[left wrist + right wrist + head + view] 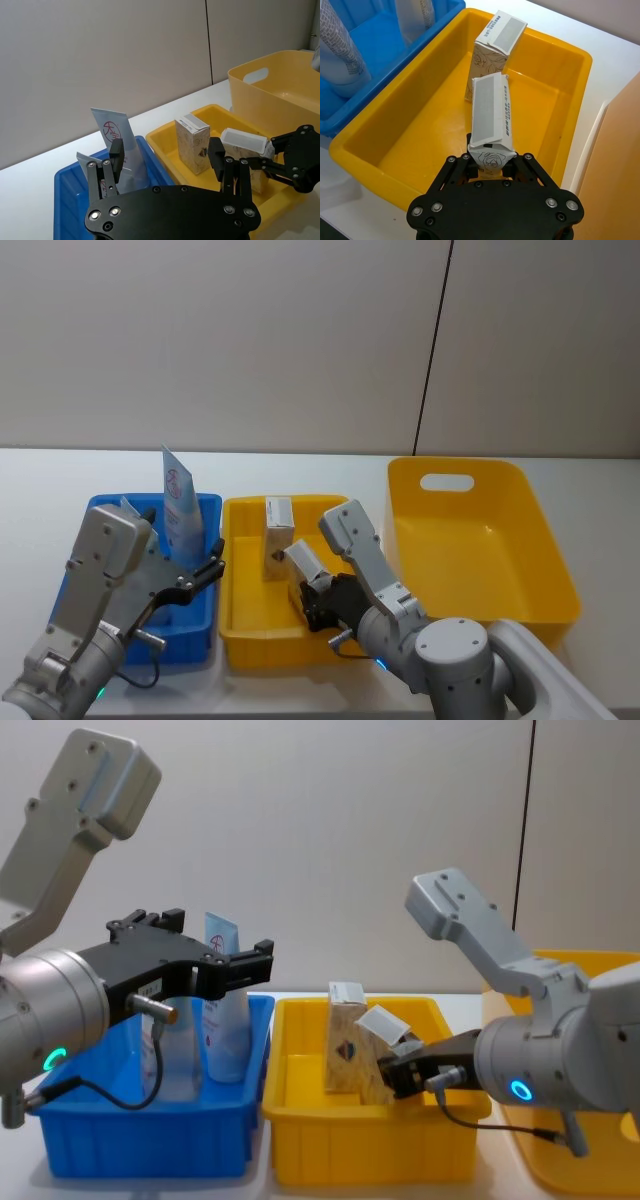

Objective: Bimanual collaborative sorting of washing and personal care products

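Tilted carton [490, 112] between right hand [490, 169] fingers

From the head we look forward and down on the bench [40, 480]. From the chest we look low and side-on across it. Our left wrist camera faces the far wall [100, 50] over the left end effector [166, 145]. Our right one looks steeply down, close, past the right end effector [490, 167] gripping a tan carton [490, 117], into the yellow tray [530, 115], which all four views share.
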You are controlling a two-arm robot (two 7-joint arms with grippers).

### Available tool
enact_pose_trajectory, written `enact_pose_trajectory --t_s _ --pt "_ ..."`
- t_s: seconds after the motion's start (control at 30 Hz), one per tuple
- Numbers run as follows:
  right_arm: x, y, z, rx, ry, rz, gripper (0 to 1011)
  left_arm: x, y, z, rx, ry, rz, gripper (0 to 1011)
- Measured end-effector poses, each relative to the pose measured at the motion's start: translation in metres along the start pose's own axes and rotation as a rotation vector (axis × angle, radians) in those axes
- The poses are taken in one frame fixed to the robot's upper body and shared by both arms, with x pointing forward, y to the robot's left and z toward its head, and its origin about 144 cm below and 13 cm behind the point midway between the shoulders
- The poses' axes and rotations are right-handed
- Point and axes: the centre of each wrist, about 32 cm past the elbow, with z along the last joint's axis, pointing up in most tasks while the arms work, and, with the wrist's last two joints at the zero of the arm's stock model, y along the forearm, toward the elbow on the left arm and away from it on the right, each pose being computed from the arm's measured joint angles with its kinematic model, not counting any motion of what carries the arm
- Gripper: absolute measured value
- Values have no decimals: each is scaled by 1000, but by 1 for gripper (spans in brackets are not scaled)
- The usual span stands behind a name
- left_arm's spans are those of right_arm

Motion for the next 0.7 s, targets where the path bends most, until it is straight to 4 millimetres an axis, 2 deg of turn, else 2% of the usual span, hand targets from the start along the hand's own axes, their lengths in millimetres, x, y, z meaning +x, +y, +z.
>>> enact_pose_trajectory --t_s 0.7 --pt "1 -4 1 27 -15 7 222 0 0 0 0 0 0 1001"
